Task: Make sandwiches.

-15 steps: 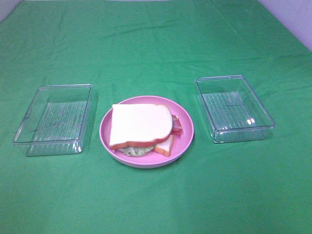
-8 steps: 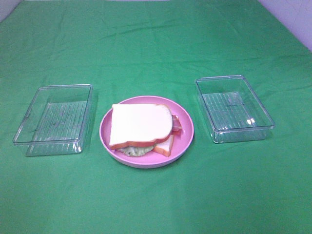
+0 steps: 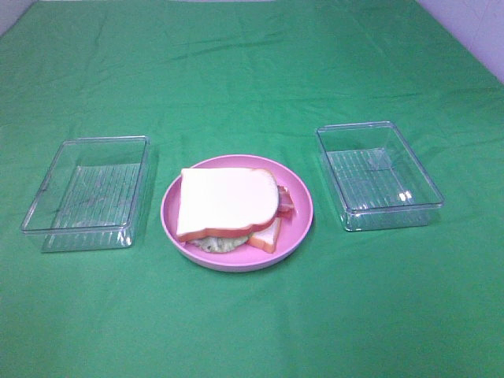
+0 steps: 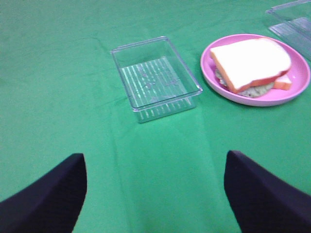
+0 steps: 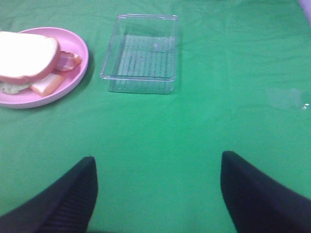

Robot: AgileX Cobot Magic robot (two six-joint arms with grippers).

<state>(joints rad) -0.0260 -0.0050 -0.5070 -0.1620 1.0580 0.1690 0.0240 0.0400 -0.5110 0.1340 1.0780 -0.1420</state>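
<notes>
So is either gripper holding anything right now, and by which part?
Nothing is held. The left gripper and right gripper are open over bare cloth, away from the sandwich.

A green cloth [image 3: 252, 71] is covering the whole work surface, showing soft creases and folds toward the upper part of the frame. Pale wall [image 3: 472, 27] is showing at the upper right corner, and a similar pale sliver [image 3: 12, 12] at the upper left. Even, diffuse light is falling, casting only faint shadows.

Sandwich [image 3: 227, 203] on pink plate [image 3: 299, 224], between two clear trays [image 3: 87, 191]
</notes>
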